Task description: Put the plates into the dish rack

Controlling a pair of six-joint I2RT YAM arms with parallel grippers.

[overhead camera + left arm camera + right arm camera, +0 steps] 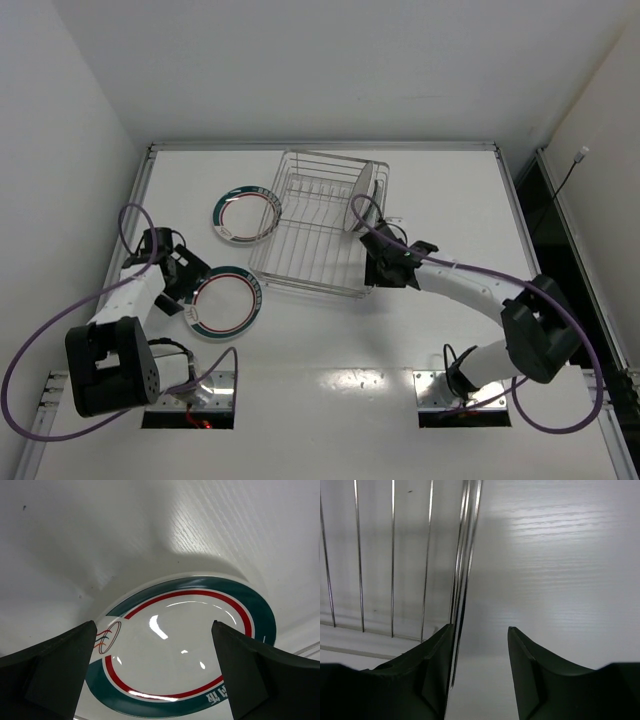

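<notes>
where the worktop (pixel 330 410) runs out to its raised rim there is bare white surface, widest along the near side and to the right of the dish rack (pixel 300 240). the near ringed plate (pixel 227 300) lies flat just left of the rack's near corner. the left gripper (pixel 188 287) is at its left edge, fingers (pixel 60 670) spread wide either side and holding nothing. a second ringed plate (pixel 245 215) lies flat farther back, close beside the rack's left side. a pale plate (pixel 365 190) stands on edge at the rack's right end. the right gripper (pixel 372 268) sits at the rack's near right corner, fingers partly apart and clamped on nothing, the rim wire (pixel 462 555) just beside the left one. the near plate's green band carries white lettering (pixel 212 697), and there is a striped oval emblem (pixel 107 637) in a gap in its green band and red ring; i cannot read either.
</notes>
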